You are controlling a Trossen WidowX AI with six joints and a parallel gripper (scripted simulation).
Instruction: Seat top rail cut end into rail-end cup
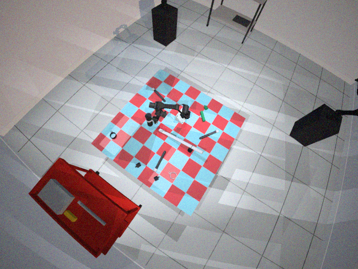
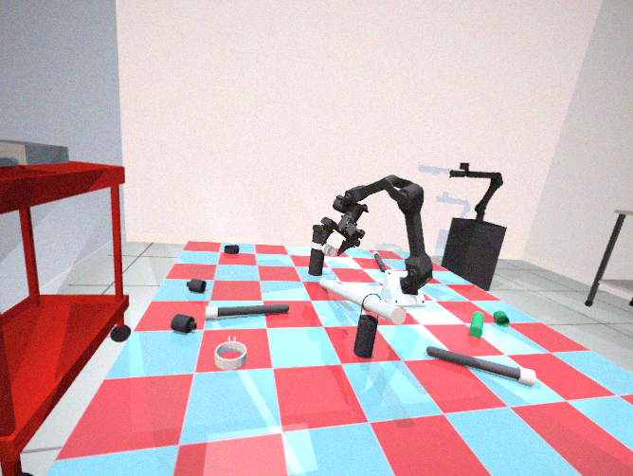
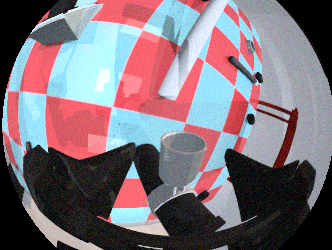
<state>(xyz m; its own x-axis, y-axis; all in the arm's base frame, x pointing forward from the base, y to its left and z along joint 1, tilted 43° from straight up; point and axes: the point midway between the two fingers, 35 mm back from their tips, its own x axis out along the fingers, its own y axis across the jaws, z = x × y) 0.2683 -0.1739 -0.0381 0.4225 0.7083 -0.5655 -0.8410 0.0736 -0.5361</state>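
Observation:
The white rail (image 1: 180,140) (image 2: 358,298) (image 3: 194,52) runs through the thin loop cap (image 2: 362,305) on the short black post (image 2: 366,338) at its near end. Its far end slopes down low, apart from the cup. The big black post (image 1: 149,117) (image 2: 316,264) (image 3: 187,215) stands upright. The pale brace band (image 2: 316,246) (image 3: 170,194) is around it just below its cap. The pale grey rail-end cup (image 2: 330,249) (image 3: 182,162) hangs on the band, its mouth facing away from the post. My gripper (image 2: 333,238) (image 3: 182,151) is open, its fingers on either side of the cup; contact is unclear.
Dark tubes with white ends (image 1: 160,160) (image 2: 480,365) lie around the rail. Two green pieces (image 2: 477,324) (image 2: 501,318) lie beyond the arm base. A loose pale band (image 1: 172,175) (image 2: 230,356), black fittings (image 2: 183,323) (image 2: 196,285) and a black ring (image 1: 113,135) (image 2: 231,248) lie on the mat. A red cart (image 1: 87,202) stands beside it.

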